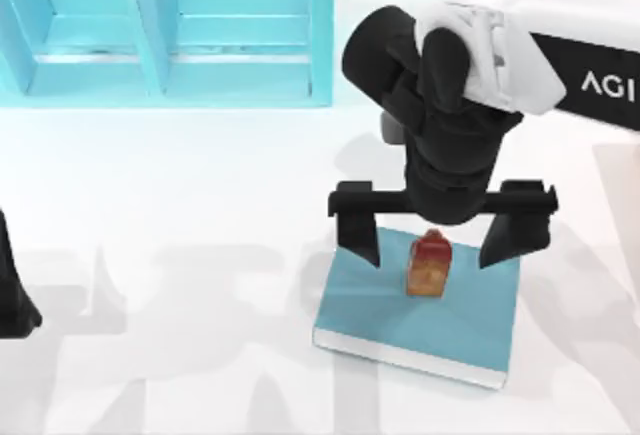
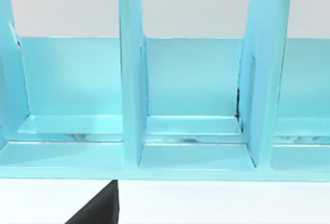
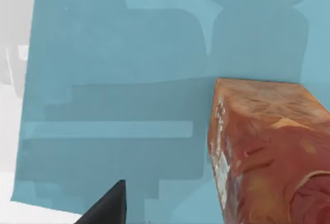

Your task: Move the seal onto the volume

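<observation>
The seal (image 1: 427, 266), a small orange-amber block with a dark red top, stands upright on the volume (image 1: 460, 330), a flat teal book with white page edges at the table's front right. My right gripper (image 1: 438, 245) hangs over it, open, one finger on each side of the seal and well apart from it. In the right wrist view the seal (image 3: 268, 157) looms close on the teal cover (image 3: 118, 80), with one dark fingertip (image 3: 105, 208) at the frame's edge. My left arm (image 1: 12, 295) stays parked at the table's left edge.
A large teal shelf unit (image 1: 165, 30) with upright dividers stands along the back left; the left wrist view looks into its compartments (image 2: 191, 95). White table surface spreads between the shelf and the volume.
</observation>
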Controlling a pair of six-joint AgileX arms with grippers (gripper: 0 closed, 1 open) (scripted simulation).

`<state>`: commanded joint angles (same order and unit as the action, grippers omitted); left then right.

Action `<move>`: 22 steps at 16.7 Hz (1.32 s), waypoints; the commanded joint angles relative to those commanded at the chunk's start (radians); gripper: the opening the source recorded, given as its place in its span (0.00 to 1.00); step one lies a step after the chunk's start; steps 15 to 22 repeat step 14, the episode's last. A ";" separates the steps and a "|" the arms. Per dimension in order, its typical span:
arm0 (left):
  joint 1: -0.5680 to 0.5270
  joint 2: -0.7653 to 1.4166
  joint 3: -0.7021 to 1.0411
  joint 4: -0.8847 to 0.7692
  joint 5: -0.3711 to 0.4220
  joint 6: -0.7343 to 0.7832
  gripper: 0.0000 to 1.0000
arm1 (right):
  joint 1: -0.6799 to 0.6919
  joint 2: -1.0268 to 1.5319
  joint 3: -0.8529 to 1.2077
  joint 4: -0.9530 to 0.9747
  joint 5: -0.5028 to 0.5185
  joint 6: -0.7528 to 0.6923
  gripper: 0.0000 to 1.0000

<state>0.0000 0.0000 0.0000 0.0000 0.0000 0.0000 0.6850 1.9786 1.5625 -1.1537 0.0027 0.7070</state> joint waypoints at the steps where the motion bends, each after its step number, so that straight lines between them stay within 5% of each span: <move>1: 0.000 0.000 0.000 0.000 0.000 0.000 1.00 | 0.000 0.000 0.000 0.000 0.000 0.000 1.00; 22: 0.000 0.000 0.000 0.000 0.000 0.000 1.00 | -0.002 -0.014 0.099 -0.113 0.000 -0.001 1.00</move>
